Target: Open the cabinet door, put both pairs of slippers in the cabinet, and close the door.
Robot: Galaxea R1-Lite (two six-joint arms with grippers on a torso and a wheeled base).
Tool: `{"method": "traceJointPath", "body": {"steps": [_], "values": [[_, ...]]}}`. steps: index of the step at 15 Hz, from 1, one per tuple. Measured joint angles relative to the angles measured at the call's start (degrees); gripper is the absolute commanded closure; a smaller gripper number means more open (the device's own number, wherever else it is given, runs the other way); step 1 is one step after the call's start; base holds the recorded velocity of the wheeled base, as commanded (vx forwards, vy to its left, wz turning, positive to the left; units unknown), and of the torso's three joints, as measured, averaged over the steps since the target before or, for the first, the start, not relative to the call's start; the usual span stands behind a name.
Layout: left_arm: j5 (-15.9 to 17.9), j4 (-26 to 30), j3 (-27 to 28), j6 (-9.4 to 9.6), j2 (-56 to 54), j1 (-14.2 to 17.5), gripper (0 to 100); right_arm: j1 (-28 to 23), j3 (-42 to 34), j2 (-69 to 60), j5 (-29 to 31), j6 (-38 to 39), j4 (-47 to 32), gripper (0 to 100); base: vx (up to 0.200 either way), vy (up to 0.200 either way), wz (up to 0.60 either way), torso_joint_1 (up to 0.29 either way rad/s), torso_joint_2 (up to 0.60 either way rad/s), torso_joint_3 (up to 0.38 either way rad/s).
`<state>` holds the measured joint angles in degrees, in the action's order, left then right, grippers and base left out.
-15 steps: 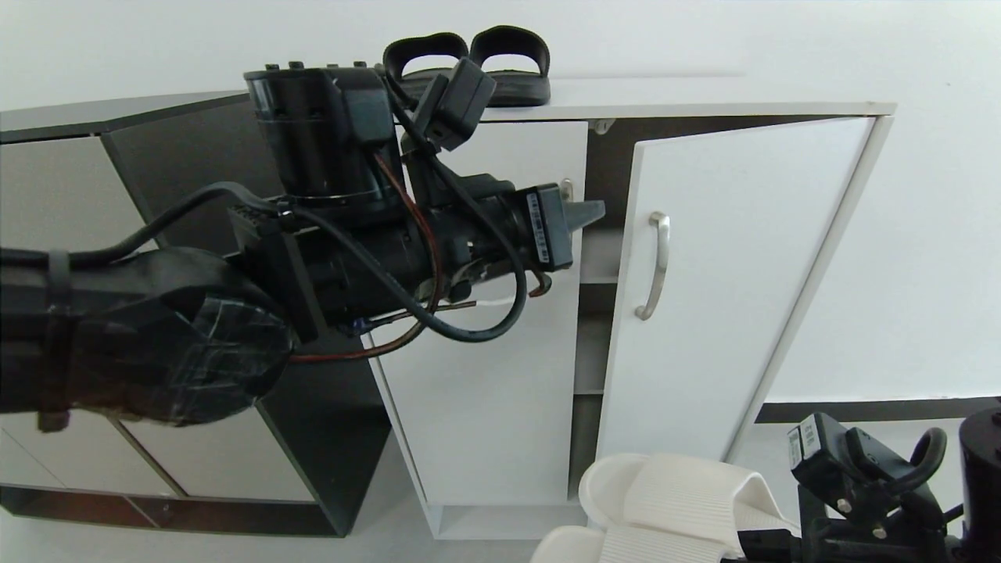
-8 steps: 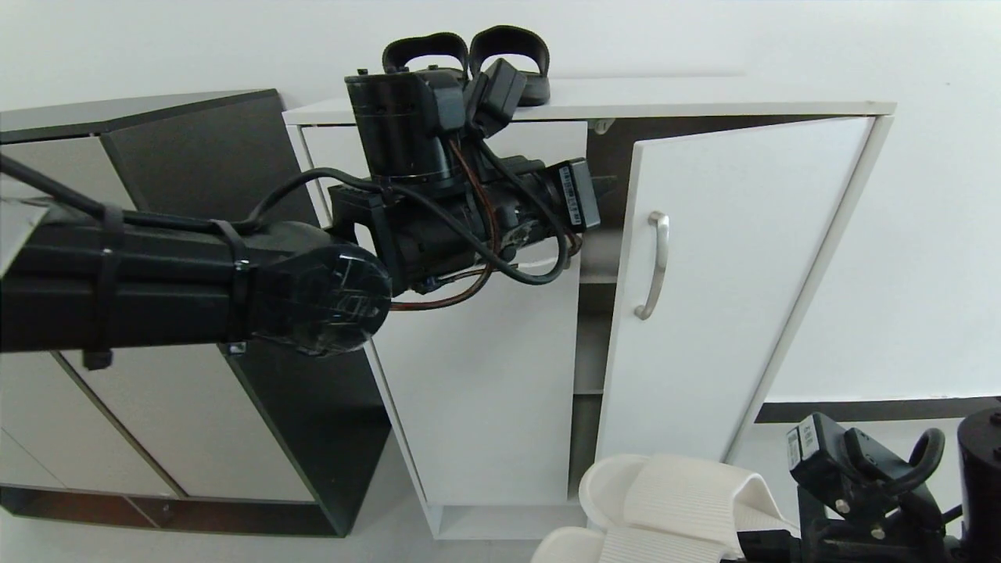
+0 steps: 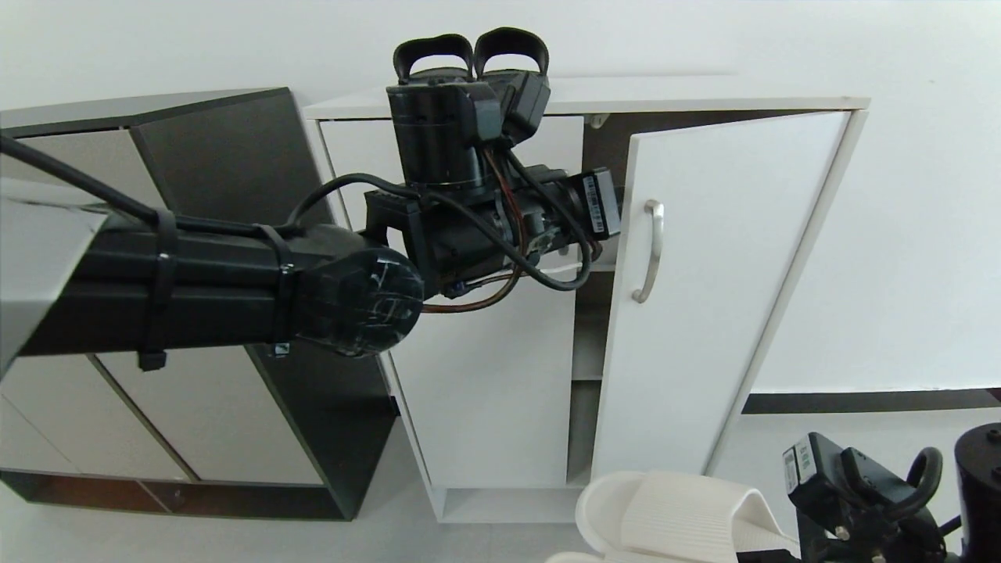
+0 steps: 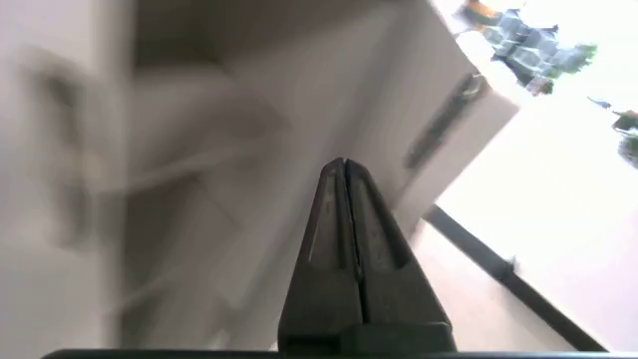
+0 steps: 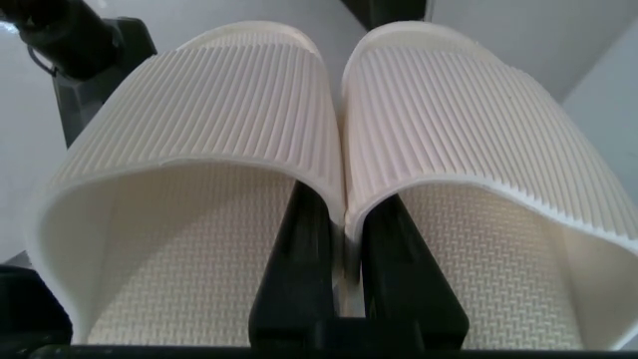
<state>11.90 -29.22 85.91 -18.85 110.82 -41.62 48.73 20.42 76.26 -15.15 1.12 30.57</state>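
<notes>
The white cabinet (image 3: 704, 92) has its right door (image 3: 727, 297) ajar, with a metal handle (image 3: 649, 252); its left door (image 3: 485, 383) is shut. A black pair of slippers (image 3: 469, 55) stands on the cabinet top. My left arm's wrist (image 3: 596, 209) is at the dark gap between the doors, the fingers hidden behind the right door's edge. My left gripper (image 4: 345, 214) is shut and empty, facing the cabinet's inside. The white ribbed slippers (image 3: 672, 512) hang low in front of the cabinet. My right gripper (image 5: 349, 274) is shut on their adjoining inner walls (image 5: 344, 130).
A dark cabinet (image 3: 227, 156) with pale panels stands against the white one's left side. Shelves (image 3: 583, 375) show in the gap between the doors. White wall with a dark skirting (image 3: 868, 400) lies to the right, pale floor below.
My left arm has swung right and forward, and its fingers have gone into the gap behind the right door's edge. The head view has shifted slightly. The right arm keeps the white slippers.
</notes>
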Motion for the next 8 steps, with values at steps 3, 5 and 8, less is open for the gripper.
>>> {"method": "traceJointPath", "body": {"steps": [3,5,8], "values": [[-0.35,0.0,-3.46,1.63,-1.68,-5.62,100,1.71,-0.61,-0.52,0.11,0.02,0.02,100,-0.2,0.0,0.0,0.005,0.0,0.007],[-0.24,-0.61,-4.53,2.21,-2.22,-7.85,100,2.54,-0.61,-0.74,0.22,0.29,0.11,100,-0.1,0.0,0.0,0.001,0.0,0.001],[-2.6,-1.78,-4.95,2.29,-3.11,-7.11,100,2.1,1.16,-0.09,4.16,1.28,0.35,100,0.0,0.0,0.0,0.0,0.0,0.0]]}}
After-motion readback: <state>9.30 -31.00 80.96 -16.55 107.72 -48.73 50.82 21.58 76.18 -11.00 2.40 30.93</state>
